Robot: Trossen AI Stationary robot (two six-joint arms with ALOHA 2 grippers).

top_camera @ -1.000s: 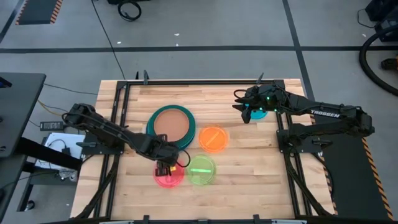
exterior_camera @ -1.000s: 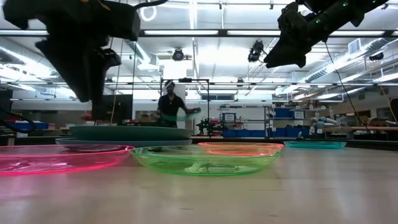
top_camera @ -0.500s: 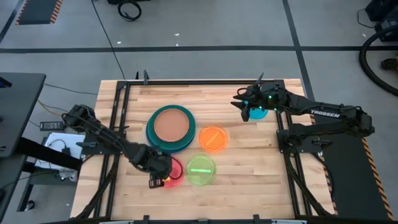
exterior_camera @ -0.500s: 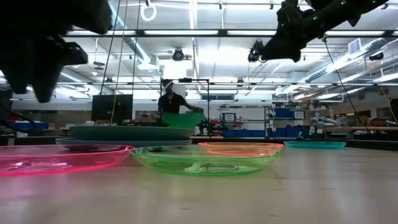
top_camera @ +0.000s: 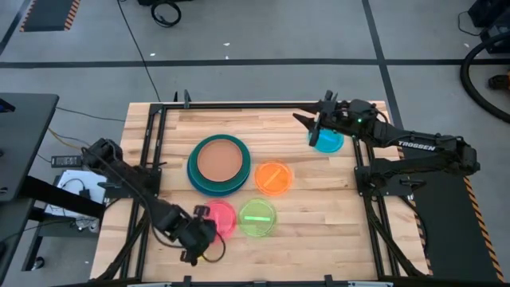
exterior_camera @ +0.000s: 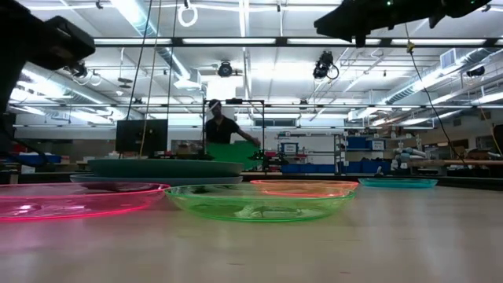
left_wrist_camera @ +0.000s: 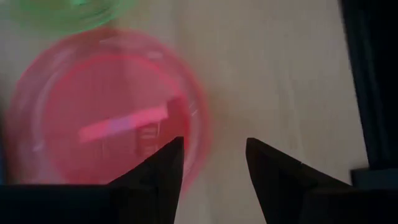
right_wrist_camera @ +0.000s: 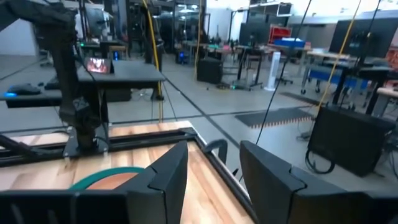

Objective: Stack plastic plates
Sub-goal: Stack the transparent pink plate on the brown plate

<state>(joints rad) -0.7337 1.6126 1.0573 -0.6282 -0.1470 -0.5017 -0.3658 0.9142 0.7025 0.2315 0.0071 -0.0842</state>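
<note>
The stack (top_camera: pixel 221 163) holds a brown plate on large teal and blue plates, left of the table's middle. The orange plate (top_camera: pixel 273 177), neon green plate (top_camera: pixel 256 217) and pink plate (top_camera: pixel 219 217) lie flat on the wood nearer me. The cyan plate (top_camera: pixel 328 141) lies far right. My left gripper (top_camera: pixel 199 237) is open, just near-left of the pink plate (left_wrist_camera: pixel 106 112) and above the table. My right gripper (top_camera: pixel 307 119) is open and raised, at the far side of the cyan plate, pointing toward the table's left.
Black frame rails (top_camera: pixel 151 159) run along the table's left and right sides (top_camera: pixel 362 171). Bare wood (top_camera: pixel 319 231) lies near right. A person (exterior_camera: pixel 220 130) stands in the room beyond the far edge.
My left gripper has drawn back from above the pink plate toward the table's near-left corner, uncovering the plate. My right gripper has risen from over the cyan plate, moved toward the far edge and tipped up to nearly level.
</note>
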